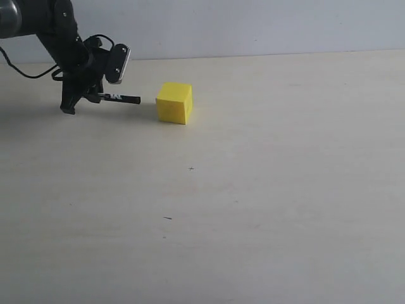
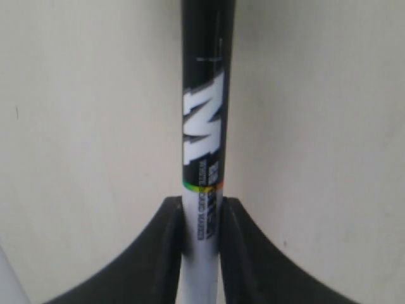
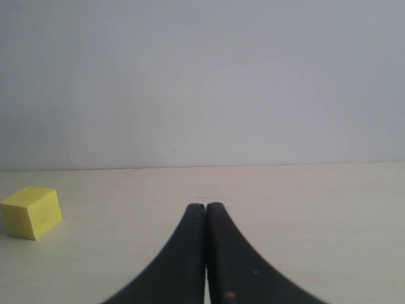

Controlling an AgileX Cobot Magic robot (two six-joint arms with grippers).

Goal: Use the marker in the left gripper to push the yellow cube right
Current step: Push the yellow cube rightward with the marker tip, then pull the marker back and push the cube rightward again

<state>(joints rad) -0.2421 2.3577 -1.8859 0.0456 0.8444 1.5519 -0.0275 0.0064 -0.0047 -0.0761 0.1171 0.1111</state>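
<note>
A: Pale table point(image 1: 266, 215), plain wall behind; the yellow cube point(image 1: 174, 102) sat left of centre; which step was this?
B: The approach, apparently; the marker point(image 1: 121, 98) tip lay just beside the cube's left face, not touching; next, a level push rightward.
A: And the left gripper point(image 1: 95, 96)?
B: Clenched on the marker's white barrel; the right gripper point(image 3: 205, 212) was pressed together, empty.

Soft, even light; desk point(image 1: 285, 202) washed pale. Faint shadow at yellow cube point(image 1: 174, 102) base. Close-up marker point(image 2: 204, 126) label blurred in left wrist view.
</note>
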